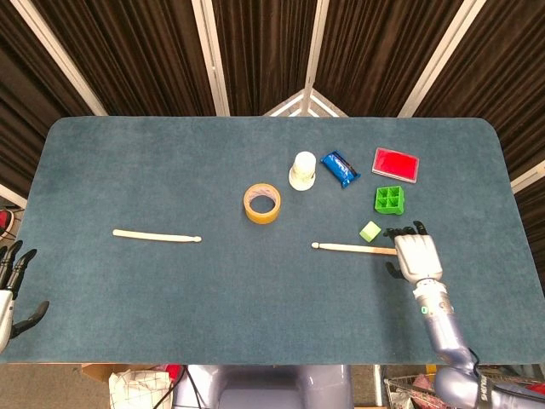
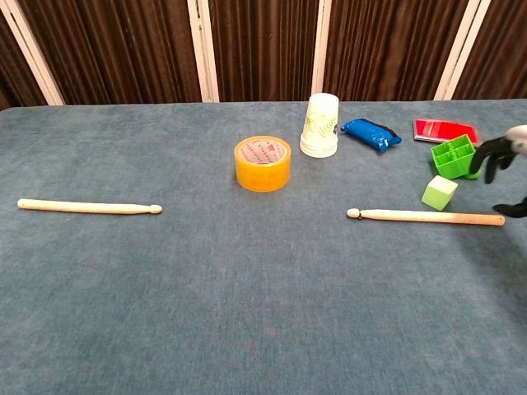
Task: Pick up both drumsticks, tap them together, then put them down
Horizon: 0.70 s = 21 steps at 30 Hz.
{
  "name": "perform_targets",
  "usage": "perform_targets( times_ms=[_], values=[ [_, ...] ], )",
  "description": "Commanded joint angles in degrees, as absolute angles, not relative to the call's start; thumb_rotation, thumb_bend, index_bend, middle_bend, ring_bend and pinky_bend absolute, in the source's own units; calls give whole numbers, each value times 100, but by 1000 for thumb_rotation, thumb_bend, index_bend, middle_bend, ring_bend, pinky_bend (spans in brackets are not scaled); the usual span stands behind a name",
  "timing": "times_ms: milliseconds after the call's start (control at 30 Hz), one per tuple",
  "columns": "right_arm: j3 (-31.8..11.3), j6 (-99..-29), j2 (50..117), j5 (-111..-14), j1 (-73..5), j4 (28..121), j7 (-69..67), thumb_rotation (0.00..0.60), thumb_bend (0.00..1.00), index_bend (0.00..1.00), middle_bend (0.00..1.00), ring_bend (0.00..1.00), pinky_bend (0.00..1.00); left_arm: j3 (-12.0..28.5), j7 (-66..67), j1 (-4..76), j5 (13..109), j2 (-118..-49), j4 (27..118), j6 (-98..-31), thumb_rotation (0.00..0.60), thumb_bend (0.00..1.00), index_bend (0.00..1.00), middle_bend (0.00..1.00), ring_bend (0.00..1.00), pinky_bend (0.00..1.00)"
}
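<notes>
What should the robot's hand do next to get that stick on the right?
Probably lower the right hand and close its fingers around the butt end of the right drumstick. The hand hovers open over that end, holding nothing, and the stick lies flat on the table. The left hand waits open at the table's edge, far from the left drumstick.

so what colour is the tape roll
Orange-yellow tape roll, clearest in the chest view.
</notes>
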State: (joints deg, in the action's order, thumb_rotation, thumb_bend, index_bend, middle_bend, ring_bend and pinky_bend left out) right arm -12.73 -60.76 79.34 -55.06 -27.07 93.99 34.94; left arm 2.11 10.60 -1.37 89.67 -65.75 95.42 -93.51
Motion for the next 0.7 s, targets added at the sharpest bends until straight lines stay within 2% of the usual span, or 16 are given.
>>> perform_targets(
  times_ms=[33,133,467,700],
  values=[
    [-1215,-6049,8147,-5380,-2865,9256,3676,600,337,367,364,269,112,201,1083,-125,8973,-6587,9538,-9330,600,346,119,0,0,69],
    [-1192,-6024,8342,-5302,-2969,9113,3747,600,338,397,364,275,112,200,1102,-112,8970,-6596,9536,-9306,600,346,119,0,0,69],
    [-1084,-6031,8845,-5199,-3250,8528,3904,600,338,407,373,291,112,241,1091,-70,8835,-6608,9491,-9208,600,346,118,0,0,69],
    [-1038,-6124,8935,-5119,-3290,8359,3931,600,337,407,439,325,112,247,1107,-60,8799,-6617,9485,-9190,600,346,119,0,0,69]
  ],
)
